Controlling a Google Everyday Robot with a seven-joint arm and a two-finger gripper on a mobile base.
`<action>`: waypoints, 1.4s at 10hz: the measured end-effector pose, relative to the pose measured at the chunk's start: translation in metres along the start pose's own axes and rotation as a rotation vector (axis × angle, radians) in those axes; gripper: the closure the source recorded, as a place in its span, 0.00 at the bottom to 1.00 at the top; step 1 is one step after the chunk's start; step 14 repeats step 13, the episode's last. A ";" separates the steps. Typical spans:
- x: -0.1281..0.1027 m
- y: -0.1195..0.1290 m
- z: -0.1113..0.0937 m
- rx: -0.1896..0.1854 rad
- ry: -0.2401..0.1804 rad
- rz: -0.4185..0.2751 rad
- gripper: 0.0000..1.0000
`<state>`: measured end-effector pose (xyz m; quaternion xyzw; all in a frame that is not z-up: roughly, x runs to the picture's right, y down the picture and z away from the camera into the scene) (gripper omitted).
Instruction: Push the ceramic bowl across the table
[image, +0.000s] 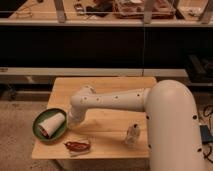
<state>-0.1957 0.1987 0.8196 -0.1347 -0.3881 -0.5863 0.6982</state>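
We look down on a light wooden table (112, 84), and the round green ceramic bowl (36, 125) sits at its left side near the front corner, with its rim reaching the table's left edge. Inside the bowl a white cup (54, 122) lies tipped on its side, its dark reddish mouth turned toward the front left. The robot's white jointed arm (115, 100) comes in from the right, crosses over the middle of the tabletop, bends at a rounded elbow and drops toward the bowl. The gripper (70, 121) is at the end of that drop, low over the table and right beside the bowl's right rim. We cannot tell whether it touches the rim, but it is partly open. A bulky white rounded housing (172, 127) of the robot fills the right foreground and hides the table's right front corner. Just in front of the bowl, by the front edge, lies a flat snack packet with a reddish-brown middle (77, 146). Further right along that edge, just beside the housing, stands a small pale upright object (131, 134) that we cannot identify. Behind the table a pale horizontal rail (75, 71) runs across a dark wall.
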 end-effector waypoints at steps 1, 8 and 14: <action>0.000 0.000 0.000 0.000 0.000 0.000 0.47; 0.001 0.003 0.000 0.000 0.000 0.005 0.20; 0.000 0.000 0.001 0.000 -0.001 0.001 0.20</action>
